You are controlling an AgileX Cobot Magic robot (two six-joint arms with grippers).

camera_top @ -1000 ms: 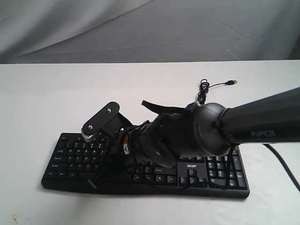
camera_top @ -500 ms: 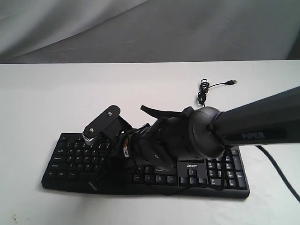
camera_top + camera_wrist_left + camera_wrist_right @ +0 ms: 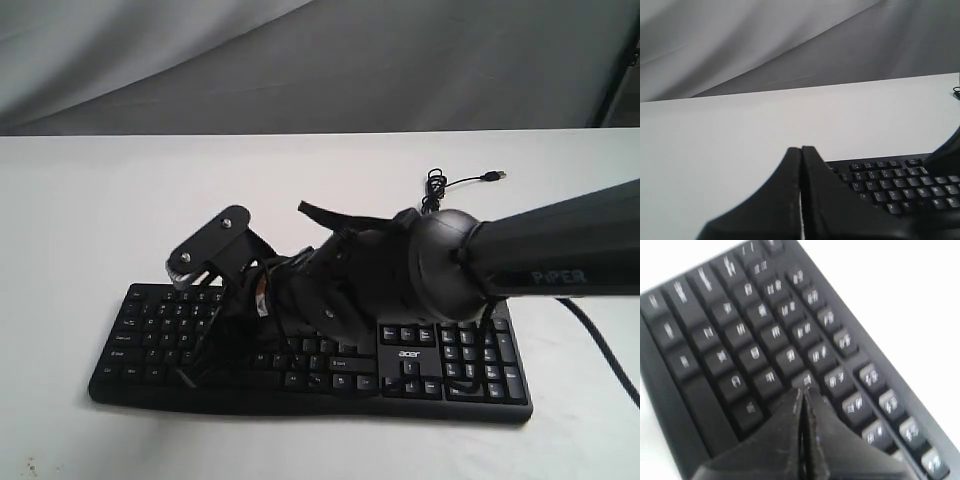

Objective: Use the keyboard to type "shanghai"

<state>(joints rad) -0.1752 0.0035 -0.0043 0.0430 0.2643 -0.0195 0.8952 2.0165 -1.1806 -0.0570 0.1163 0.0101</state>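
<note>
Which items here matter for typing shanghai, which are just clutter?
In the job: keyboard; right gripper, shut, over the letter keys.
Lying about: unplugged USB cable coil; left gripper, shut; white table; grey backdrop cloth.

white table (image 3: 100,200) | black keyboard (image 3: 340,380) front-ctr | USB cable (image 3: 432,190) coiled behind it

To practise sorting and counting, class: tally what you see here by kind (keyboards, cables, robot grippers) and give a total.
keyboard: 1
cable: 1
grippers: 2, the left gripper and the right gripper
total: 4
</note>
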